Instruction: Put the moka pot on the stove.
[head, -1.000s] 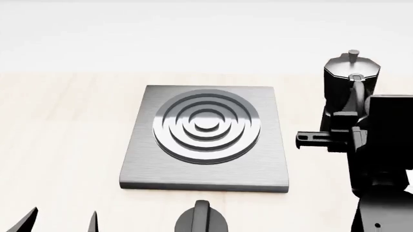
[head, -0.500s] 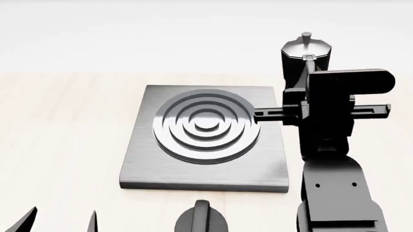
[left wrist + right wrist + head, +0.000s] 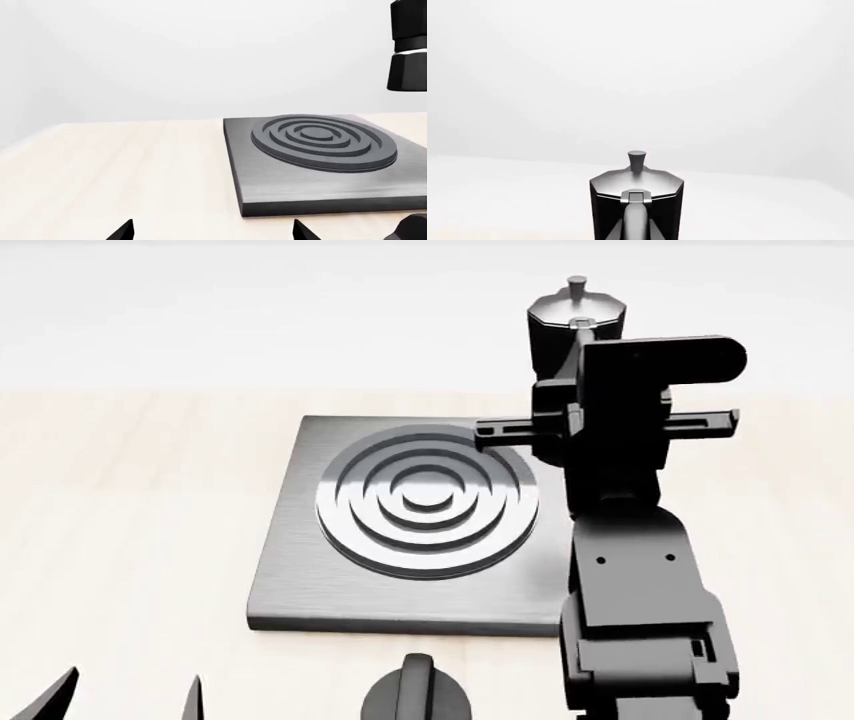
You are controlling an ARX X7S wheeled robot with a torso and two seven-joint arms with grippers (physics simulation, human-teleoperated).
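Note:
The moka pot (image 3: pixel 571 320) is glossy black with a silvery lid and knob. My right gripper (image 3: pixel 577 375) is shut on its handle and holds it in the air over the far right corner of the stove (image 3: pixel 334 580). The stove is a square brushed grey plate with a ring burner (image 3: pixel 427 502) at its centre. In the right wrist view the pot (image 3: pixel 607 200) fills the lower middle, handle toward the camera. In the left wrist view the pot's base (image 3: pixel 408 55) hangs above the stove (image 3: pixel 313 195). My left gripper (image 3: pixel 127 702) is open and empty near the front edge.
A squat black dial knob (image 3: pixel 416 695) sits in front of the stove, also in the left wrist view (image 3: pixel 415 230). The light wooden table (image 3: pixel 134 490) stretches to the left of the stove. My right arm (image 3: pixel 641 620) runs along the stove's right side.
My right gripper has lifted the moka pot and carried it left, from the table right of the stove to above the stove's far right corner. The left arm has not moved.

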